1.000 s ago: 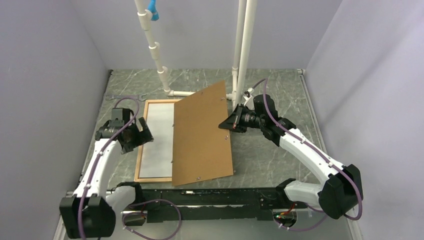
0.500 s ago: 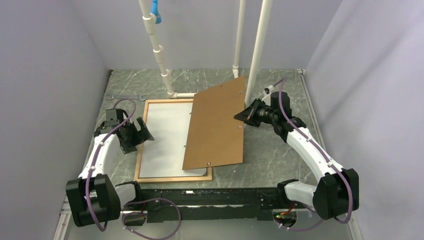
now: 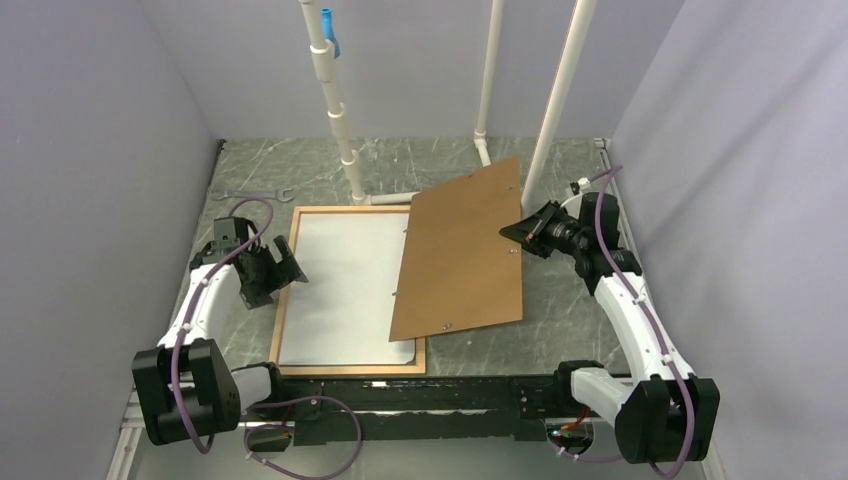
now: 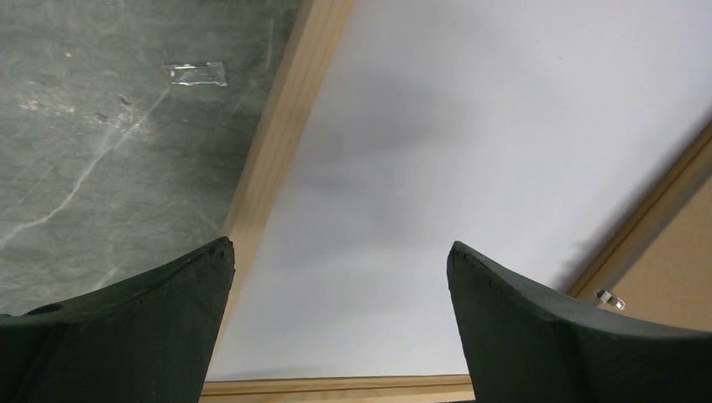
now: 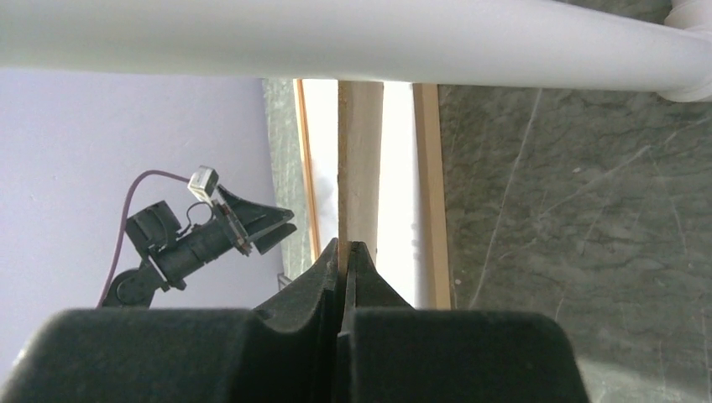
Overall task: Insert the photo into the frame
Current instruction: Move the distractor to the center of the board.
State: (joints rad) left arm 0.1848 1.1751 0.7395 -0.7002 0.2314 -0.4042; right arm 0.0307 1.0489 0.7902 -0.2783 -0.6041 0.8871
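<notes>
The frame is laid flat on the table, toward 9 o'clock of the middle in the top view. The photo is seated inside it, blank white side up, with wood strips seen along its 12, 9 and 6 o'clock edges. The left gripper is held at the frame's 9 o'clock strip with its jaws spread wide and nothing between them. In the left wrist view the gripper is seen above the strip, with the photo at 3 o'clock of the strip and the marbled table at 9 o'clock. A brown board is gripped by its 3 o'clock edge in the right gripper. It is tilted, and its 9 o'clock part is spread over the frame's 3 o'clock side and part of the photo. Whether its low edge touches them cannot be told. In the right wrist view the jaws of the right gripper are pinched shut on the board, which is seen edge-on. White pipes are stood at 12 o'clock behind the frame and board, and one pipe is seen across the top of the right wrist view.
</notes>
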